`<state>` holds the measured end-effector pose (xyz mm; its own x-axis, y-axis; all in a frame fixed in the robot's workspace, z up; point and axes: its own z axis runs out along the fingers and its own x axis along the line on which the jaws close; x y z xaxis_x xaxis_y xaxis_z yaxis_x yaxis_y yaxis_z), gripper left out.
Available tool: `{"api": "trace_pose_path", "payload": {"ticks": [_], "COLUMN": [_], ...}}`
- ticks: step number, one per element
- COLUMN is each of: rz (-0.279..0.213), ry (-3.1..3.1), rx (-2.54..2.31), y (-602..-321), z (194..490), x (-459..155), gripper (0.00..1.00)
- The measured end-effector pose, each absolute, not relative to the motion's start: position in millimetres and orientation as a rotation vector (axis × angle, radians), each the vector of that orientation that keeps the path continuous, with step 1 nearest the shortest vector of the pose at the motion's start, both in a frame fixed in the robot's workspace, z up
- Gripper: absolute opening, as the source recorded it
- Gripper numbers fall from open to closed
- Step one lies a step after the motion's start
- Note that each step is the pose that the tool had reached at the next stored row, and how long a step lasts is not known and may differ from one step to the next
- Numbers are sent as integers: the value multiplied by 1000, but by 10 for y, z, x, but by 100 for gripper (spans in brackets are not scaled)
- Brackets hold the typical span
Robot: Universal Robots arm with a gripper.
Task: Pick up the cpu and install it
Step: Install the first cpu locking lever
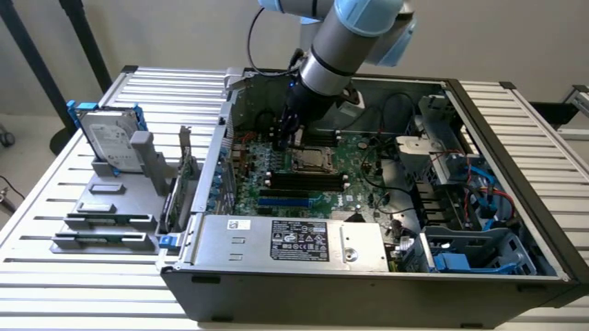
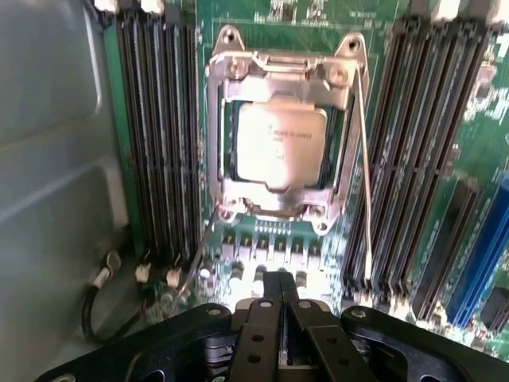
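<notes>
Clenched tight with nothing between its dark fingers, the claw [image 1: 296, 142] hangs inside the open computer case [image 1: 368, 283], tips pointed down at the green motherboard [image 1: 357, 148]. From the wrist, the two fingers of the claw [image 2: 280, 280] press together and carry nothing.

Just below and a little beyond those tips lies the cpu [image 2: 281, 146], flat in its socket with the dull silver top facing up and faint printing on it. It is not touching the claw; a strip of board with small components lies between them. A bright metal socket frame [image 2: 280, 199] surrounds the chip on all four sides, and a thin wire lever [image 2: 366, 175] runs along one side of that frame. I cannot tell whether the lever is latched. From across the room the cpu [image 1: 311, 161] shows as a pale square right under the claw.

Banks of dark memory slots [image 2: 159, 135] flank the socket on both sides of the claw. Farther from me than the claw, a silver power supply [image 1: 294, 241] with a printed label sits in the case.

Well away from the claw, outside the case on the slatted white worktop [image 1: 92, 289], a hard drive in a blue frame [image 1: 109, 141] stands upright on a grey holder [image 1: 106, 207].
</notes>
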<state>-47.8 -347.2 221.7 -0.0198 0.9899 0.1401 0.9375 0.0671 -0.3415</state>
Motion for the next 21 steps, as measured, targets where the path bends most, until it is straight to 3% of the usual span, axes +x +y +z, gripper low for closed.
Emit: {"api": "trace_pose_path", "payload": {"ticks": [8, 21], "rz": [185, 135], "ry": [-2006, -1820], "rx": [-1909, -2075], "y": [-3501, -3501], "z": [2433, 2456], "x": [-684, -704], "gripper": [11, 11]}}
